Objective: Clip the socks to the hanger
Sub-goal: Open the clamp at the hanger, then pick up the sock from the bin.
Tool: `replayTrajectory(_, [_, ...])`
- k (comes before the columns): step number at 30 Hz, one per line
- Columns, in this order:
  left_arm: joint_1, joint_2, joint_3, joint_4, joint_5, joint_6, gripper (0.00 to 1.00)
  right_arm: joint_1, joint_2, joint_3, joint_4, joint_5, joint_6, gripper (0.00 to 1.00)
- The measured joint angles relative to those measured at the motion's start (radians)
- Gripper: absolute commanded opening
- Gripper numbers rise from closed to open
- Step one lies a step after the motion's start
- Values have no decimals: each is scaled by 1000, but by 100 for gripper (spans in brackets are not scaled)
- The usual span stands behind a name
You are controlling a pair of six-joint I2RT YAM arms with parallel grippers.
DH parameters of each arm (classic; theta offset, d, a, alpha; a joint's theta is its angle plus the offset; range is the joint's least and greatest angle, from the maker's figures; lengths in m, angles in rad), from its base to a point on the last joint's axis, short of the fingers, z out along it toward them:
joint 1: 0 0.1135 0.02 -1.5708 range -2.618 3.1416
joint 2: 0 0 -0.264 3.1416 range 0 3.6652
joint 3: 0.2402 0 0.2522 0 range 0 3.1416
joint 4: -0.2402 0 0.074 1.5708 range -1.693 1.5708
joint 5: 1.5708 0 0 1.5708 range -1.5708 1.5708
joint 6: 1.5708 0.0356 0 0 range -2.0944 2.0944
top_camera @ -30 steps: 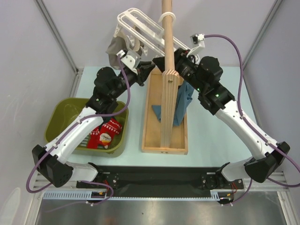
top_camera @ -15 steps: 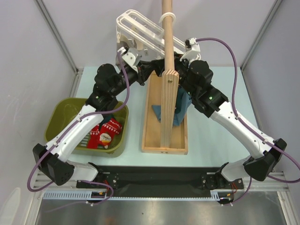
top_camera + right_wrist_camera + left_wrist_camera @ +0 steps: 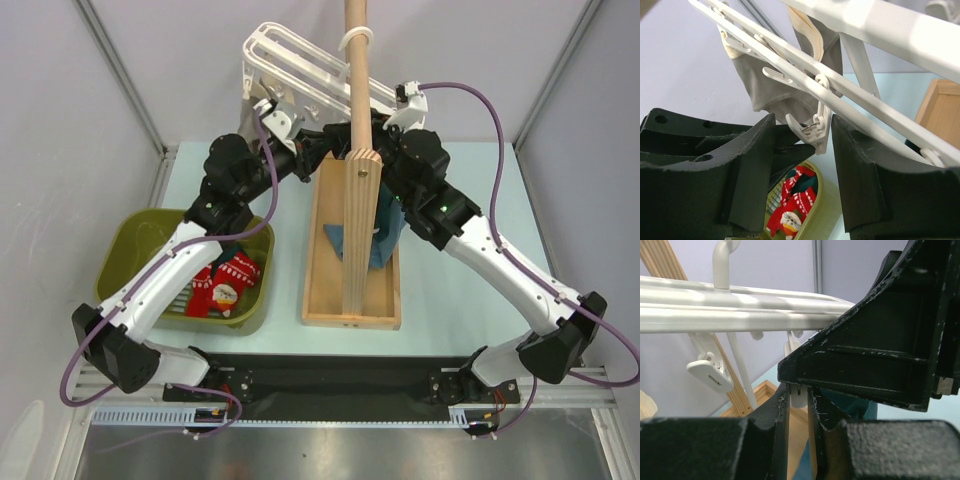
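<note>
The white slatted hanger (image 3: 300, 70) hangs by its hook on the wooden pole. My left gripper (image 3: 799, 390) reaches up under it, its fingers nearly together on a white clip peg (image 3: 799, 397). My right gripper (image 3: 804, 120) is open, its fingers on either side of the same peg (image 3: 819, 131) without touching it. Red patterned socks (image 3: 225, 285) and a dark teal one lie in the green basket; they also show in the right wrist view (image 3: 795, 202). A grey-beige sock (image 3: 785, 95) hangs clipped under the hanger.
The wooden pole (image 3: 358, 60) rises from a long wooden base (image 3: 322, 270) mid-table. A blue garment (image 3: 392, 225) hangs beside the pole. The olive-green basket (image 3: 130, 240) sits at the left. Both arms meet closely under the hanger.
The hanger hangs at much the same angle, and the grey-beige sock still shows partly in the top view. My right gripper has turned slightly under the hanger. The left gripper has barely moved.
</note>
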Motion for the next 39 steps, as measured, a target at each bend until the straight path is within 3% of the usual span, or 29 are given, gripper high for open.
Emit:
replayTrajectory(8, [2, 7, 3, 0, -1, 0, 0, 10, 26, -14, 71, 33, -5, 50])
replayTrajectory(15, [3, 9, 13, -8, -3, 0, 0, 12, 32, -18, 89, 64, -26, 28])
replayTrajectory(17, [3, 10, 13, -9, -3, 0, 0, 12, 32, -19, 90, 69, -28, 26])
replayTrajectory(20, [3, 10, 15, -10, -3, -6, 20, 13, 32, -19, 91, 72, -29, 18])
replayTrajectory(21, [4, 11, 16, -11, -3, -10, 37, 13, 32, -19, 92, 72, -30, 14])
replayTrajectory(24, [15, 8, 15, -22, -1, -31, 48, 13, 35, -19, 95, 78, -32, 0])
replayTrajectory(28, [57, -41, -37, -30, 12, -80, 50, 10, 39, -19, 90, 89, -32, 0])
replayTrajectory(39, [358, -328, -98, -255, -53, -304, 46, 5, 51, 23, -3, 153, 13, 0])
